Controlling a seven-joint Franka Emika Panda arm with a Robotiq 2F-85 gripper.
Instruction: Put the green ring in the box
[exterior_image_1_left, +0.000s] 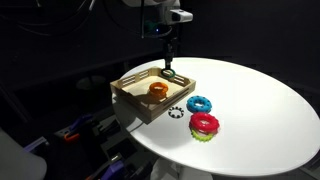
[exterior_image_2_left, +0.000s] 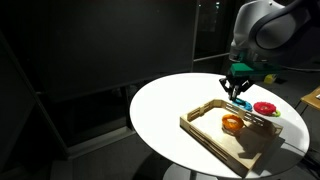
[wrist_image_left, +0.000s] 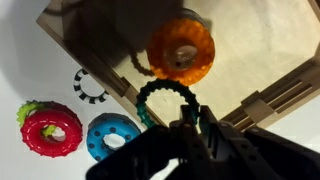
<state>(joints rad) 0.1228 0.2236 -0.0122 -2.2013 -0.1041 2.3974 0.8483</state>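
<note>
The green ring (wrist_image_left: 160, 85) is a dark green toothed ring pinched between my gripper's fingers (wrist_image_left: 190, 122). It hangs over the near edge of the box (wrist_image_left: 250, 40), the shallow light-wood tray with slotted sides. In both exterior views my gripper (exterior_image_1_left: 167, 66) (exterior_image_2_left: 237, 88) points straight down over the box (exterior_image_1_left: 135, 100) (exterior_image_2_left: 205, 130), with the green ring (exterior_image_1_left: 168, 74) at its tips. An orange ring (wrist_image_left: 182, 48) (exterior_image_1_left: 158, 89) (exterior_image_2_left: 232, 123) lies inside the box.
On the white round table beside the box lie a blue ring (wrist_image_left: 110, 135) (exterior_image_1_left: 199, 104), a red ring on a green one (wrist_image_left: 52, 130) (exterior_image_1_left: 205, 124) (exterior_image_2_left: 264, 108), and a small black-and-white banded ring (wrist_image_left: 90, 85) (exterior_image_1_left: 177, 112). The surroundings are dark.
</note>
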